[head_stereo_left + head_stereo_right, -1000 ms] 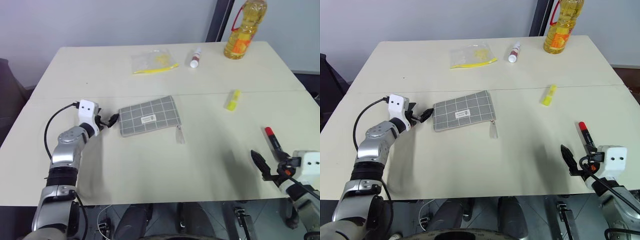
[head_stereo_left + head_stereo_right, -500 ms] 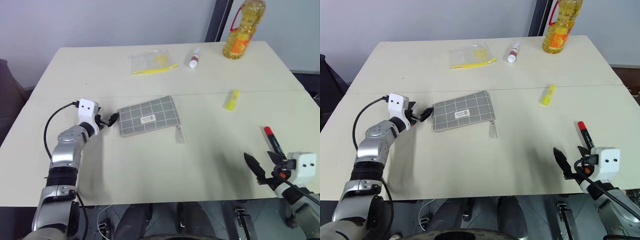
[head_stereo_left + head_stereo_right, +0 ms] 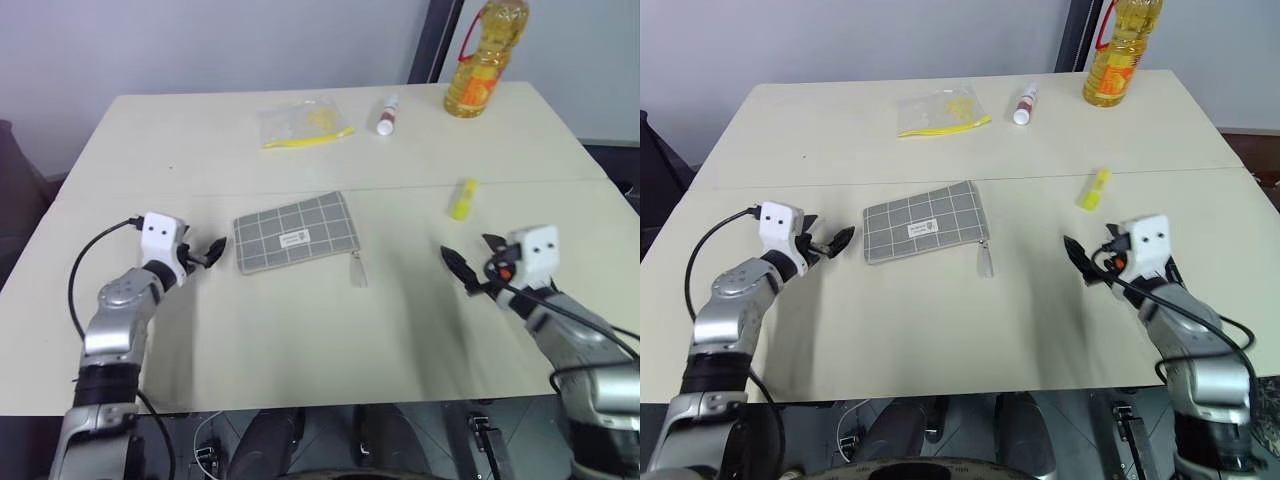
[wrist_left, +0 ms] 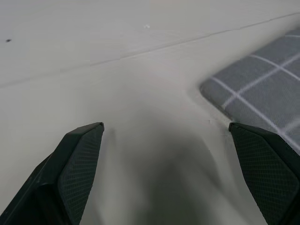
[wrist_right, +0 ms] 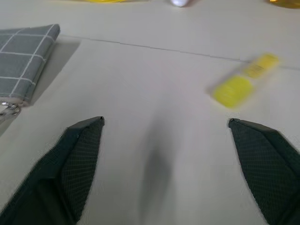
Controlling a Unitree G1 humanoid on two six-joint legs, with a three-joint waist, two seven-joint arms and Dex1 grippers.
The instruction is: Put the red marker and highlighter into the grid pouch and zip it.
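Lying on the desk: the grid pouch (image 3: pixel 925 221), flat near the middle of the pale desk (image 3: pixel 940 320), its zipper pull (image 3: pixel 986 262) trailing off the corner toward the robot
Left claw: the left claw (image 3: pixel 836 240) hovers just beside the pouch's left short edge, apart from it; in the left wrist view its fingers (image 4: pixel 77 159) stand wide open and empty, with the pouch corner (image 4: pixel 262 89) ahead between them and to one side
Right claw: the right claw (image 3: pixel 1092 262) is held over bare desk right of the pouch, fingers parted and empty; the right wrist view shows both fingers (image 5: pixel 79 154) spread apart with nothing between them
Highlighter: the highlighter (image 3: pixel 1094 189) lies on the desk near the right claw, on the far side of it, untouched
Red marker: I cannot make it out; the right arm covers the part of the desk beside it
Far edge of desk: a clear bag with a yellow item (image 3: pixel 942 110), a white tube (image 3: pixel 1023 103) and a bottle of yellow oil (image 3: pixel 1119 52), all well apart from both claws
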